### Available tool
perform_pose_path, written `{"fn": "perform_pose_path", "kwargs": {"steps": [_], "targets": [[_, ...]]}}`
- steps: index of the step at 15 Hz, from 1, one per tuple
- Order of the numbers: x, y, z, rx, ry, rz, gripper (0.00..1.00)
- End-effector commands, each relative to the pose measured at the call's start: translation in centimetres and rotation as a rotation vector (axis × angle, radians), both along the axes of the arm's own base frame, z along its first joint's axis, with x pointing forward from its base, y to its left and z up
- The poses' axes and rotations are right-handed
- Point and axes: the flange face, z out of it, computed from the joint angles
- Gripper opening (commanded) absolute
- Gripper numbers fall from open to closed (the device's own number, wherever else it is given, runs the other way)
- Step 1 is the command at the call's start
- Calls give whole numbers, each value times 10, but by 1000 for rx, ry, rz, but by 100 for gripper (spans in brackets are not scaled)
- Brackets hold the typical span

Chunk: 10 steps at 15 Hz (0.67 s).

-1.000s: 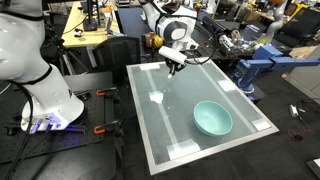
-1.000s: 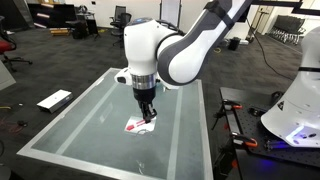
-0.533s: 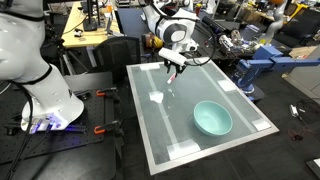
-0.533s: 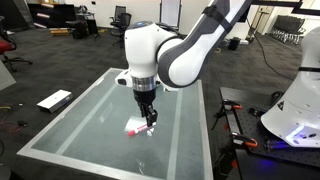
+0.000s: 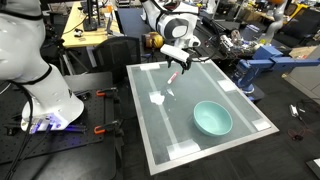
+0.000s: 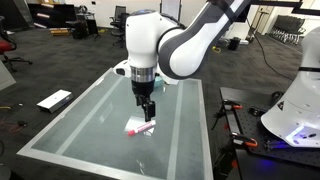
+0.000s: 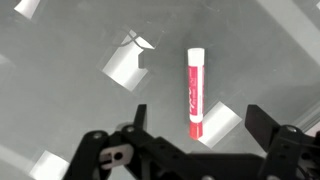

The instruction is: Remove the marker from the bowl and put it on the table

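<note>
The red-pink marker [image 7: 194,90] lies flat on the pale grey-green table [image 5: 215,85], its lower end over a white tape patch [image 7: 216,122]. It shows as a small red stick in both exterior views [image 5: 172,78] [image 6: 141,127]. My gripper [image 7: 200,116] hangs just above it, open, with the fingers standing wide on either side and touching nothing. From outside, the gripper [image 6: 147,108] is a little above the marker. The teal bowl [image 5: 212,119] sits apart at the table's near right part, and I see nothing in it.
White tape patches [image 7: 126,64] dot the table top [image 6: 80,125]. A white robot base [image 5: 40,85] stands beside the table, cluttered workbenches [image 5: 90,25] stand behind, and a blue stand [image 5: 255,68] is to the right. A white board [image 6: 54,100] lies on the floor.
The gripper opened and let go of the marker, which now rests on the table. The hand has lifted slightly above it.
</note>
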Motion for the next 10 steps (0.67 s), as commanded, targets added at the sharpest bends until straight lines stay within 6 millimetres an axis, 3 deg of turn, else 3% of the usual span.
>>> {"fn": "perform_pose_path", "kwargs": {"steps": [1, 6, 7, 10], "targets": [[-17, -9, 37, 12, -75, -33, 100], [-28, -16, 62, 31, -134, -65, 100], [-15, -12, 50, 16, -104, -33, 100], [-20, -13, 57, 18, -112, -38, 100]]}}
